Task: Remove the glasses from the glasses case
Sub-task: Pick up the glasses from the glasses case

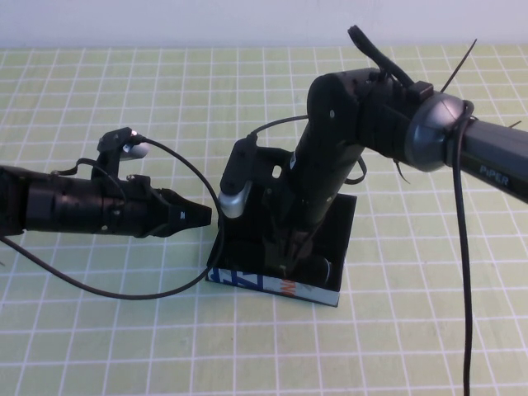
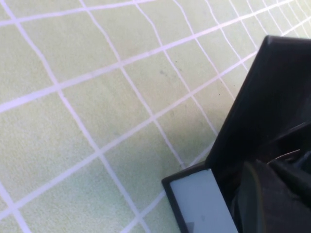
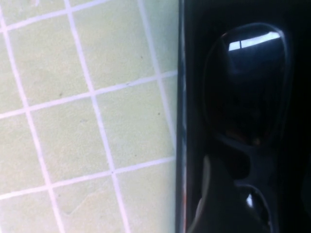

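The glasses case sits open near the middle of the green checked tablecloth, lid laid back flat behind it, its light front strip with blue and orange print facing the robot. The right arm reaches in from the right and bends steeply down, so the right gripper is plunged straight into the open box. How wide its jaws stand I cannot tell — the arm's own bulk covers the tips from above, and the wrist camera shows no finger clearly.

That right wrist camera looks right down into the case: the glasses lie inside the black interior, one dark glossy lens catching a bright reflection, the bridge and part of the second lens beside it. They are lying in the box, not lifted, against the case's long wall, with the tablecloth just beyond that wall.

On the other side, the left arm stretches in level from the left. The left gripper comes to a point just beside the case's left edge — its jaws look pressed together, holding nothing. Its wrist camera shows the corner of the case, the black lid rising at an angle, and a pale patch of the box's front.
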`<state>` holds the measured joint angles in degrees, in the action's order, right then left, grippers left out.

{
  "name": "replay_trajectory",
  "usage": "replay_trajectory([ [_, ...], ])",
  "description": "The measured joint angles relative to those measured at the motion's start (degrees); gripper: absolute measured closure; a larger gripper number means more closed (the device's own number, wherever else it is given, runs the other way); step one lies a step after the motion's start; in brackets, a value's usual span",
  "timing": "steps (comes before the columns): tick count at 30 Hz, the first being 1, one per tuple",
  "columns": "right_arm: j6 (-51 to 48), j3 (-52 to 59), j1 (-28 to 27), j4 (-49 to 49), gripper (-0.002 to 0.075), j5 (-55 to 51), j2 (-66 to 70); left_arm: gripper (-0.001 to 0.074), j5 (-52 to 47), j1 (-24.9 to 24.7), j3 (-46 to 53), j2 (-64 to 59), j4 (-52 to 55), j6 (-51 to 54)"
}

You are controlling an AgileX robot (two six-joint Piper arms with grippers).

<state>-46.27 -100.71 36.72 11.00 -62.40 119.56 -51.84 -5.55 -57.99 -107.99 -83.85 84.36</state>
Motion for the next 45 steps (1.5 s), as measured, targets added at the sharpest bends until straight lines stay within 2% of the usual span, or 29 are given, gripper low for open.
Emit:
replay_trajectory([
  [28, -0.76, -0.37, 0.00, -1.44, 0.0407, 2.49, 3.50, 0.0739, 0.25, 0.04, 0.00, 0.00, 0.75, 0.00],
  [32, -0.76, -0.45, 0.00, -1.78, 0.0479, 2.12, 3.62, 0.0739, 0.25, 0.04, 0.00, 0.00, 0.88, 0.00],
  [37, -0.76, -0.60, 0.00, -1.88, 0.0659, 1.00, 3.94, 0.0739, 0.25, 0.04, 0.00, 0.00, 0.88, 0.00],
  [40, -0.05, -1.10, 0.00, -1.65, 0.0698, -0.47, 3.71, 0.0739, 0.14, 0.04, 0.00, 0.00, 0.88, 0.00],
  [45, 4.70, -2.39, 0.00, -2.29, 0.0705, -2.52, 3.19, 0.0739, -0.40, 0.04, 0.00, 0.00, 0.88, 0.00],
])
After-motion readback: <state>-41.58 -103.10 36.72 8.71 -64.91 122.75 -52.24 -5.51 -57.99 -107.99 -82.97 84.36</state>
